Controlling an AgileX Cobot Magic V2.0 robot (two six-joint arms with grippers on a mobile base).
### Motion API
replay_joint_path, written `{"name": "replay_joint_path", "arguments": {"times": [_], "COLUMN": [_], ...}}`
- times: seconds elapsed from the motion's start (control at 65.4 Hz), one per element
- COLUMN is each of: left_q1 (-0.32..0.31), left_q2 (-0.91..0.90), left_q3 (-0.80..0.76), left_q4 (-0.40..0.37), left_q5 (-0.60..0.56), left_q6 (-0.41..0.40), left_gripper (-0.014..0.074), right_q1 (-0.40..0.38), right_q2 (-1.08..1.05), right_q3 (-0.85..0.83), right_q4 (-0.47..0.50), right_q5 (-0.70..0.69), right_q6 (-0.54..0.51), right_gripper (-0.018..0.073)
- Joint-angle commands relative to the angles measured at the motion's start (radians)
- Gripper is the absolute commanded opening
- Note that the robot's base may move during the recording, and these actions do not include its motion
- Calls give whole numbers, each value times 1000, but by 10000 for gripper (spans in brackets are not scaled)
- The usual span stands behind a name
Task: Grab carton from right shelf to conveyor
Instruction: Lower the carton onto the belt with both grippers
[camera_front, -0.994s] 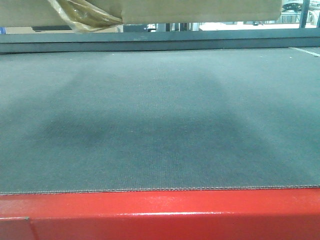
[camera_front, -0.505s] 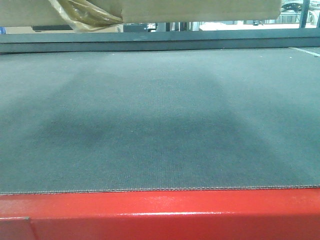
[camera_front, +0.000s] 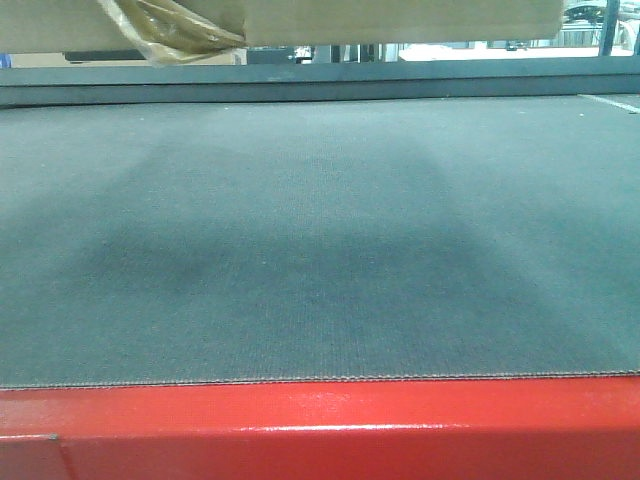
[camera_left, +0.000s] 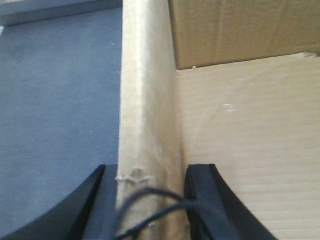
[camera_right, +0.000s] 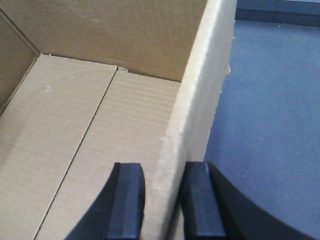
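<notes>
Front view: the carton (camera_front: 400, 20) shows only as a strip of its underside along the top edge of the frame, with crinkled tape (camera_front: 170, 30) dangling at upper left. Daylight and background clutter are visible beneath that strip, and a broad soft shadow (camera_front: 300, 250) lies on the grey surface of the conveyor (camera_front: 560, 200), so the carton hangs above it and does not touch it. The red frame (camera_front: 320, 430) runs across the bottom of the frame. Left wrist view: the left gripper (camera_left: 150, 195) is clenched on one upright carton wall, one black finger outside and one inside, and a thin dark cable (camera_left: 131, 201) crosses the wall at the bottom of the frame. The conveyor fills the left of that frame and the carton floor the right. Right wrist view: the right gripper (camera_right: 164, 197) is likewise clamped on the opposite wall, with the carton interior at left and the conveyor at right. The interior looks empty. Judgement: the pickup is done and the step in hand is placement, with the carton already over the conveyor. The next move calls for both arms to descend together and level, so the pinched walls do not buckle or twist, until the base sits flat. Then both grippers release and rise straight up clear of the walls. The loose tape may fold under the base.
</notes>
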Motion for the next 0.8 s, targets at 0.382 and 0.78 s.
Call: {"name": "replay_joint_path", "arguments": {"times": [0.382, 0.78], "left_q1": [12, 12], "left_q2": [193, 361], "left_q3": [-8, -8], "left_q4": [-153, -170], "left_q5": [2, -73], "left_q6": [48, 46], "left_gripper": [-16, 267], "right_q1": [-133, -133], "right_q2": [239, 435], "right_q3": [-9, -9], "right_q4": [6, 5], "right_q5": [-39, -67], "right_q6": [-32, -32], "right_gripper": [-63, 286]}}
